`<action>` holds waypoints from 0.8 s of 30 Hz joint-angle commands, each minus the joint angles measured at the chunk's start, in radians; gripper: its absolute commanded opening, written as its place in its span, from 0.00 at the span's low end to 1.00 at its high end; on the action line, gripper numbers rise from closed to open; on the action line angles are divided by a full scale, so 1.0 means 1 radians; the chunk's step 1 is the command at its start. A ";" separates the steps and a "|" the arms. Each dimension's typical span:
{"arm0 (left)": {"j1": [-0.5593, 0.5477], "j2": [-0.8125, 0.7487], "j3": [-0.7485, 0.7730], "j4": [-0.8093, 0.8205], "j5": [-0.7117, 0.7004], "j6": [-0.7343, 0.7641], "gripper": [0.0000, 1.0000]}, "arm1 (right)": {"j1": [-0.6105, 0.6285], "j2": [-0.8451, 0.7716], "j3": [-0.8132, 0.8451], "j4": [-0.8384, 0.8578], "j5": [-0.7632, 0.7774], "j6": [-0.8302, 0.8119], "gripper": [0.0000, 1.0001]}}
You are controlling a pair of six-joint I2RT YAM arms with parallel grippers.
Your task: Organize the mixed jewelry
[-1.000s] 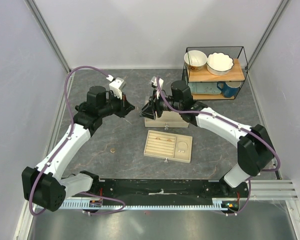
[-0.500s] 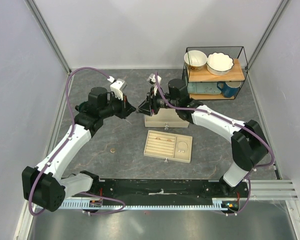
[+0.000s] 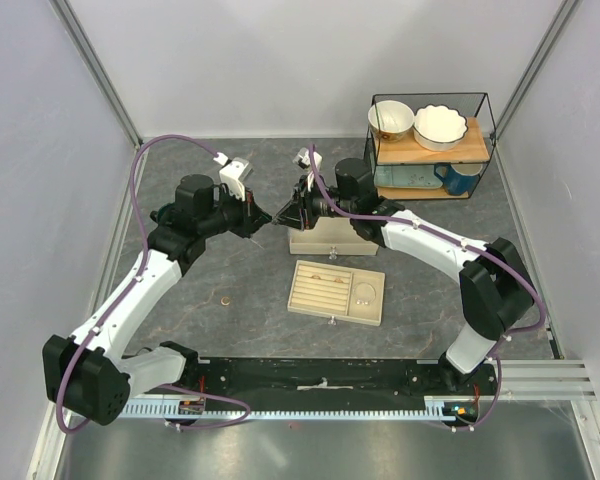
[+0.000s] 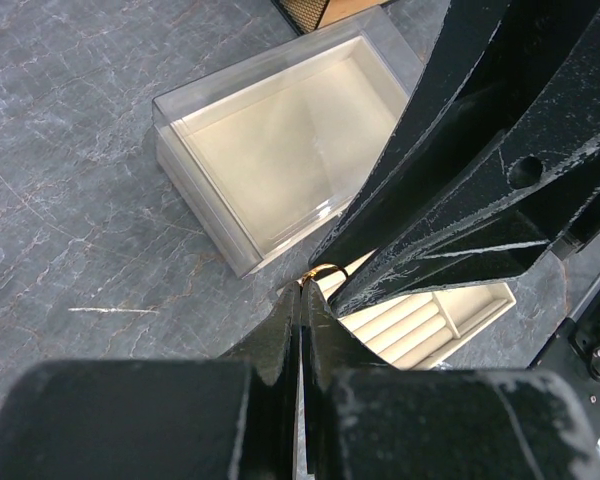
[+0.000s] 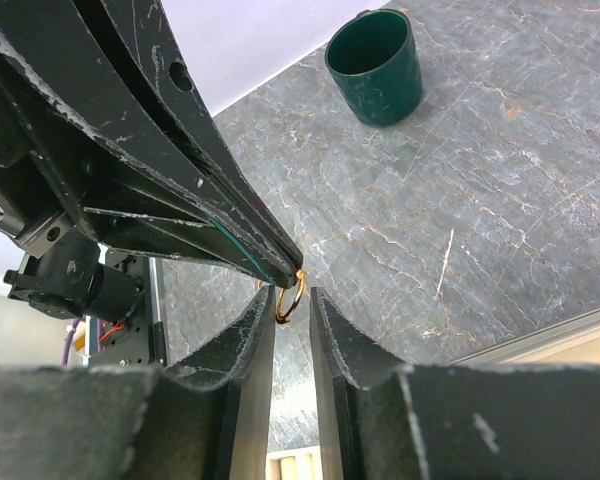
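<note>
My left gripper point(image 3: 267, 220) is shut on a small gold ring point(image 4: 325, 270) and holds it by its edge in the air above the table. My right gripper point(image 3: 281, 217) meets it tip to tip. Its jaws stand a little apart on either side of the ring point(image 5: 291, 300), in the right wrist view point(image 5: 290, 293). The left fingertips point(image 4: 292, 300) are pressed together. The beige slotted tray point(image 3: 310, 300) lies below, with small gold pieces point(image 3: 320, 277) in its slots and a thin hoop point(image 3: 366, 292) in its right compartment. A tiny gold-brown piece point(image 3: 221, 299) lies on the table.
A clear box point(image 3: 325, 240) with a beige lining sits just behind the tray, also in the left wrist view point(image 4: 280, 160). A wire rack point(image 3: 430, 150) with bowls and a blue mug stands at the back right. A green cup point(image 5: 373, 65) stands on the table.
My right gripper has closed further at the left gripper's tips. The left gripper has stayed in place with the ring.
</note>
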 commanded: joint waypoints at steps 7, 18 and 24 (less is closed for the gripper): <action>-0.006 -0.028 -0.006 0.041 -0.014 -0.021 0.01 | -0.005 -0.020 0.026 0.019 0.004 -0.004 0.20; 0.001 -0.039 -0.011 0.039 0.010 0.011 0.11 | -0.015 -0.049 0.016 -0.013 0.047 -0.015 0.00; 0.016 -0.052 -0.003 0.024 0.119 0.085 0.36 | -0.024 -0.076 0.000 -0.058 0.056 -0.063 0.00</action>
